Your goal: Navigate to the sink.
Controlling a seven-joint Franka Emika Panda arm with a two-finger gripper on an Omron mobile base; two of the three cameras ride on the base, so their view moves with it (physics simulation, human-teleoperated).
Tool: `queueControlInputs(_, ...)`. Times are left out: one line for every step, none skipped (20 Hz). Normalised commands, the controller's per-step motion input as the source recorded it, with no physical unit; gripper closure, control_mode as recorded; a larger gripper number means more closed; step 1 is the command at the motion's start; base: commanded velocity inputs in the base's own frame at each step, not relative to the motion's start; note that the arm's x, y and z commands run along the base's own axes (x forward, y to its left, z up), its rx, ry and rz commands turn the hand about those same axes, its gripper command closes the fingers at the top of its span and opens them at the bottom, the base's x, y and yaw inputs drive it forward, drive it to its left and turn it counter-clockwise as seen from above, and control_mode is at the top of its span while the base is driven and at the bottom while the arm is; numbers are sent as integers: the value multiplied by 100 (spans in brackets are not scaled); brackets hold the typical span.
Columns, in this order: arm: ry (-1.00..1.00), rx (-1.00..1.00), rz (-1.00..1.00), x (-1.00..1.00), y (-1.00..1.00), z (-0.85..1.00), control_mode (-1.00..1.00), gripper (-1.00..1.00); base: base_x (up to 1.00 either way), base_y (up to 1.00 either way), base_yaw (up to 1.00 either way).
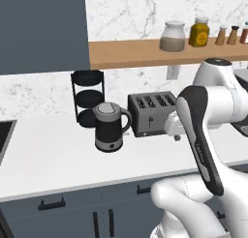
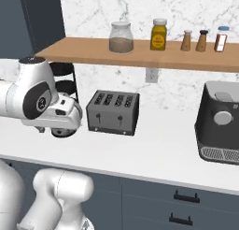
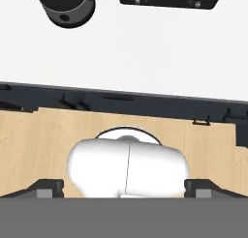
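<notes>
While the claw (image 3: pixel 124 188) is hanging wide open at the hand view's bottom, gripping nothing, the sink (image 1: pixel 4 135) is just peeking in at the left base view's far left edge, well apart, past the kettle (image 1: pixel 109 126) and toaster (image 1: pixel 151 113).

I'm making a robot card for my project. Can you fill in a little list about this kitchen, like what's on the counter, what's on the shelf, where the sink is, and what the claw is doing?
Counter: kettle, toaster, round black rack, dark machine
Shelf: wooden shelf with two jars and three small shakers
Sink: just a dark corner at the far left edge of the left base view
Claw: fingertips wide apart, holding nothing, pointing down at the floor
Robot position: in front of the toaster, sink off to its left
</notes>
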Motion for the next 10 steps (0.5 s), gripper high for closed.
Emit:
queueControlInputs(0, 0, 0, 0, 0, 0, 100, -100, -49, 5, 0)
queueControlInputs(0, 0, 0, 0, 0, 0, 100, -100, -56, 7, 1)
queueControlInputs(0, 0, 0, 0, 0, 0, 100, -100, -57, 13, 5)
queueControlInputs(0, 0, 0, 0, 0, 0, 100, -100, -58, 19, 13)
queueControlInputs(0, 0, 0, 0, 0, 0, 100, -100, -51, 17, 26)
queueControlInputs(0, 0, 0, 0, 0, 0, 100, -100, -50, 37, 33)
queueControlInputs(0, 0, 0, 0, 0, 0, 100, -100, -42, 44, 48)
queueControlInputs(0, 0, 0, 0, 0, 0, 100, -100, -34, 48, 57)
queueControlInputs(0, 0, 0, 0, 0, 0, 100, -100, -20, 49, 57)
queueControlInputs(0, 0, 0, 0, 0, 0, 100, -100, -19, 51, 62)
